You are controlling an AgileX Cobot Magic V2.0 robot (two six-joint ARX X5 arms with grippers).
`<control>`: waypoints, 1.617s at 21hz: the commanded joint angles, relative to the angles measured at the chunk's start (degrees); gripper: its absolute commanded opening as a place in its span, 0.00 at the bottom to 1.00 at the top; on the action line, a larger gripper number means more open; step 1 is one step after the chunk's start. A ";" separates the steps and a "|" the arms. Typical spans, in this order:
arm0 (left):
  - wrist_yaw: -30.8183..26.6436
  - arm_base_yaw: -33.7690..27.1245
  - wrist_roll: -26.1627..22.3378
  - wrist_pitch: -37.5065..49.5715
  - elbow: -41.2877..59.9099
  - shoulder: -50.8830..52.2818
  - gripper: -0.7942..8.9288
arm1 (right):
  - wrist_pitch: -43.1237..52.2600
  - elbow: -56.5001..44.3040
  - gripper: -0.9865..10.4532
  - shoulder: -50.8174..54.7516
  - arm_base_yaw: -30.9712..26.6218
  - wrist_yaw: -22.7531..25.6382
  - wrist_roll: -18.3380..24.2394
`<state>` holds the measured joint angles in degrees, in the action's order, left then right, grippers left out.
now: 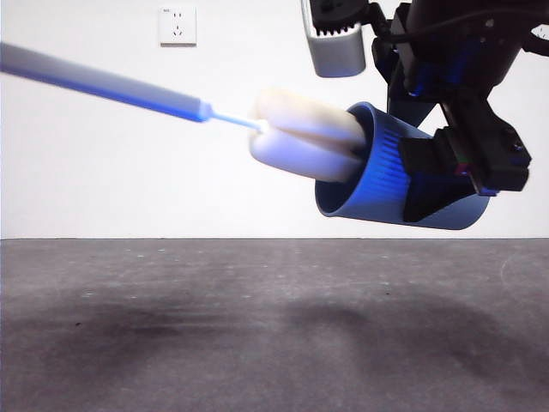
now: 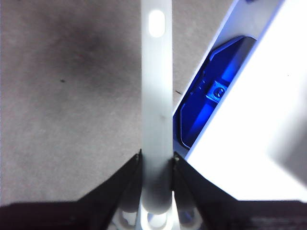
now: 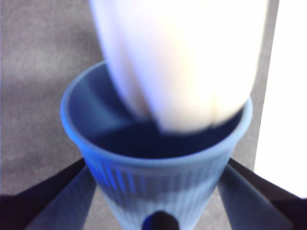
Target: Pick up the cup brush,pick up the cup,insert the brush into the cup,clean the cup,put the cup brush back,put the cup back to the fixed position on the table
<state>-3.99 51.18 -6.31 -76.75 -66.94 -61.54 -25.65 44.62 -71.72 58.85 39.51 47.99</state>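
My right gripper [image 1: 446,176] is shut on the blue ribbed cup [image 1: 390,167] and holds it on its side above the table, mouth to the left. In the right wrist view the cup [image 3: 153,177] sits between the jaws. My left gripper [image 2: 157,160] is shut on the grey-blue handle of the cup brush [image 2: 157,96]. In the front view the handle [image 1: 103,83] comes in from the upper left. Its cream sponge head [image 1: 304,137] is partly inside the cup's mouth; it also shows in the right wrist view [image 3: 187,62].
The dark grey table [image 1: 257,335] lies below, with the arms' shadows on it. A white wall with a socket [image 1: 177,25] stands behind. A grey-white arm part [image 1: 336,43] hangs at the top.
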 commanded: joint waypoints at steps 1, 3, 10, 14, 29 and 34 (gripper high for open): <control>-0.24 0.11 3.52 -3.06 0.20 2.97 0.07 | 1.33 0.33 0.07 1.57 0.04 3.28 -5.64; -0.48 0.09 5.38 -3.06 0.20 4.79 0.07 | 2.08 0.55 0.07 3.37 -0.11 5.14 -8.26; -4.96 -1.01 13.70 -3.06 0.20 7.72 0.07 | 5.66 1.62 0.07 13.57 -4.57 7.37 -20.46; -8.94 -3.08 21.86 0.09 0.81 7.69 0.07 | 5.62 1.75 0.07 20.74 -6.60 6.60 -30.21; -10.82 -13.99 31.21 35.01 6.93 -8.39 0.07 | 5.42 1.75 0.07 34.23 -6.71 -15.80 -51.69; -10.97 -14.27 32.22 42.40 6.93 -18.21 0.07 | 4.68 1.75 0.07 34.29 -6.71 -17.00 -53.02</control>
<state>-14.61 37.12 25.17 -35.11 -60.49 -77.82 -21.32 46.17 -37.54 52.07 22.55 -3.40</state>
